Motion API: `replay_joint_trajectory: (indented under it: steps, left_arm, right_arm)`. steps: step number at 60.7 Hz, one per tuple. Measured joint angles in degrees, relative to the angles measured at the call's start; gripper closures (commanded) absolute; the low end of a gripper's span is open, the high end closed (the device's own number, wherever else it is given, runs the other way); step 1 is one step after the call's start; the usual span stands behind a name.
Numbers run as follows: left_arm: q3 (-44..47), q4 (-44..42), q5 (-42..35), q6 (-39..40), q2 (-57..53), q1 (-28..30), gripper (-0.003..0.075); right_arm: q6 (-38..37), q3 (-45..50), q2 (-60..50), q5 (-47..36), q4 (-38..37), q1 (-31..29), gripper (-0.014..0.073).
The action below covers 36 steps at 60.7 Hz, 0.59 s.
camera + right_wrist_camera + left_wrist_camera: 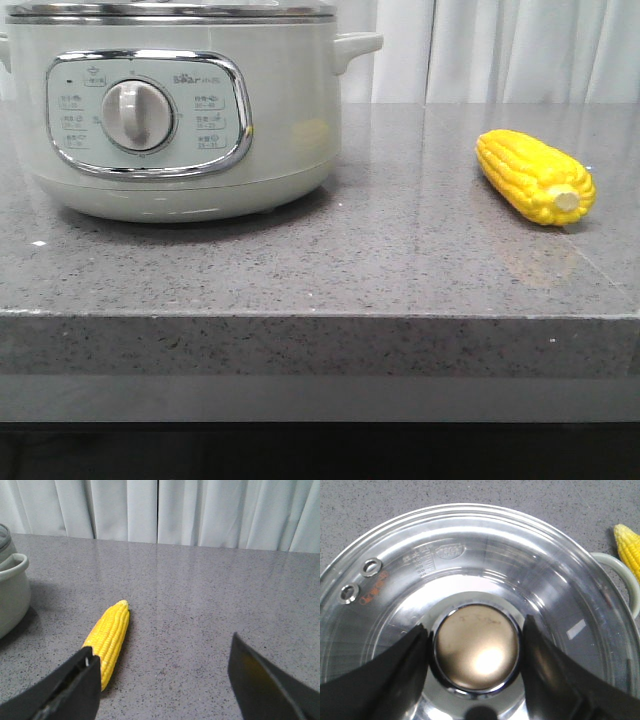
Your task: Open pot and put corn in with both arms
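From the front we see only the pot (180, 110) with its lid on at the left of the grey counter (400, 260) and the corn (535, 176) lying well apart on the right, and no arms at all. Our left wrist camera looks down on the glass lid (470, 555), where our left tool (476, 652) sits with a finger on each side of the shiny knob (476, 652), though we cannot tell if it squeezes. Our right wrist camera shows our right tool (165, 680) wide open and holding nothing, with the corn on the counter by one finger (65, 690).

Pot (180, 110): glossy pale enamel-like shell, chrome trim; clear glass lid (470, 570) (polished metal knob (476, 651)). Countertop (400, 260): speckled polished stone.
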<state>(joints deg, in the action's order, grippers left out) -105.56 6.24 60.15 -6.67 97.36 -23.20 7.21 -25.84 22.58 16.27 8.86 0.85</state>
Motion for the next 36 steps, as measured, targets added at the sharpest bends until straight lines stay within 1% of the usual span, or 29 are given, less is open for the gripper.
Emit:
replay_joint_trajectory:
  steps: [30, 36]
  left_arm:
    - [-1.65, 0.0, 1.27, 0.0, -0.63, 0.0, 0.0409]
    - [-1.65, 0.0, 1.27, 0.0, -2.72, 0.0, 0.0435]
  right_arm:
    - [0.0, 0.0, 0.0, 0.0, 0.0, 0.0, 0.0043]
    - [0.0, 0.0, 0.0, 0.0, 0.0, 0.0, 0.0043]
